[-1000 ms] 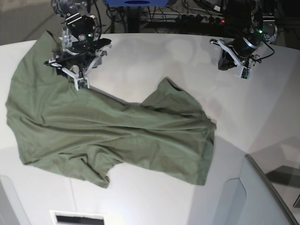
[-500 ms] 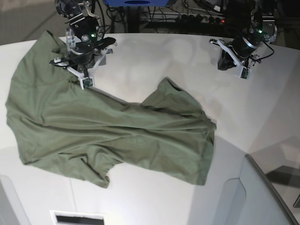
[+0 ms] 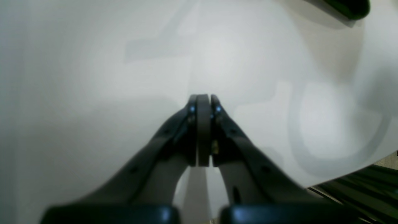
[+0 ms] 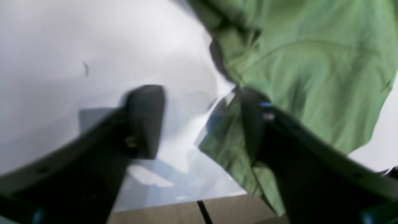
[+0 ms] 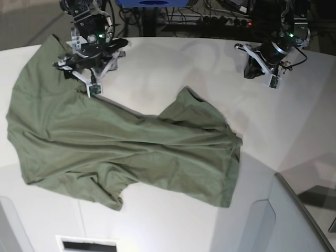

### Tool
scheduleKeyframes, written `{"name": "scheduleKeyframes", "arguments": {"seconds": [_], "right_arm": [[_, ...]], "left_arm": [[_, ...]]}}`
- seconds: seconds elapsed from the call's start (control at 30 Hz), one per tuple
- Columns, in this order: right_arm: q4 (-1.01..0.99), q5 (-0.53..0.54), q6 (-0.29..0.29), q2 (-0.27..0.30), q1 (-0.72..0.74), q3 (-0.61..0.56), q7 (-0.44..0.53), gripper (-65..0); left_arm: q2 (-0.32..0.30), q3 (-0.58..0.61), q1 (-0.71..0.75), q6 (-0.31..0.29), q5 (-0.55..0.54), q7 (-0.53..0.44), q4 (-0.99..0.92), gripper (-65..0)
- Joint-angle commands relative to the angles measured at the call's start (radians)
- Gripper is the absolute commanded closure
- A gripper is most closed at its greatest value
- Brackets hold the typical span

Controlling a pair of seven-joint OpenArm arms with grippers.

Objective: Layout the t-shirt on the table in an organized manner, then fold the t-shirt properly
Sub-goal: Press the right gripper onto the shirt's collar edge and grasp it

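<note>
One t-shirt (image 5: 121,142) lies on the one table (image 5: 173,63), spread unevenly with folds and creases across the near-left part of the white top. One sleeve (image 5: 197,107) points toward the table's far side near the middle; a second flap of cloth curls under at the shirt's near edge (image 5: 118,199).

Two grippers are in view. The right gripper (image 5: 92,86) stands at the far-left corner of the shirt, over its edge. In the right wrist view its two fingers (image 4: 146,118) are spread wide apart, released, with bare table between them; one finger sits against the green cloth (image 4: 311,68), which is not pinched.

Well to the right of the shirt, apart from it, the left gripper (image 5: 273,81) hangs over bare table near the far edge. In its wrist view the two fingers (image 3: 199,124) are pressed flat together, clenched on nothing.

One grey angled panel (image 5: 294,220) stands to the near right of the shirt.
</note>
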Motion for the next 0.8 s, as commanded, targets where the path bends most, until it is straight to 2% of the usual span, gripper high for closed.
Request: {"name": "scheduleKeyframes", "arguments": {"seconds": [0.0, 0.3, 0.47, 0.5, 0.57, 0.7, 0.77], "right_arm": [[-0.007, 0.017, 0.015, -0.002, 0.004, 0.0, -0.018, -40.2], [-0.179, 0.017, 0.02, -0.001, 0.086, 0.069, -0.012, -34.2], [-0.19, 0.017, 0.023, -0.001, 0.086, 0.093, -0.017, -11.7], [-0.188, 0.017, 0.023, -0.002, 0.084, 0.092, -0.017, -11.0], [-0.187, 0.017, 0.023, -0.008, 0.07, 0.092, -0.018, -15.3], [-0.185, 0.017, 0.017, -0.008, 0.055, 0.086, -0.017, -29.9], [-0.185, 0.017, 0.017, -0.008, 0.052, 0.086, -0.017, -34.7]], "left_arm": [[-0.011, -0.005, 0.001, -0.001, -0.009, -0.021, 0.013, 0.0], [-0.011, -0.005, -0.001, -0.001, -0.009, -0.021, 0.013, 0.0], [-0.011, -0.005, -0.001, -0.001, -0.009, -0.021, 0.013, 0.0], [-0.011, -0.005, -0.001, -0.001, -0.009, -0.021, 0.013, 0.0], [-0.011, -0.005, -0.001, -0.001, -0.009, -0.021, 0.013, 0.0], [-0.011, -0.005, -0.001, -0.001, -0.009, -0.021, 0.013, 0.0], [-0.011, -0.005, -0.001, -0.001, -0.009, -0.021, 0.011, 0.0]]}}
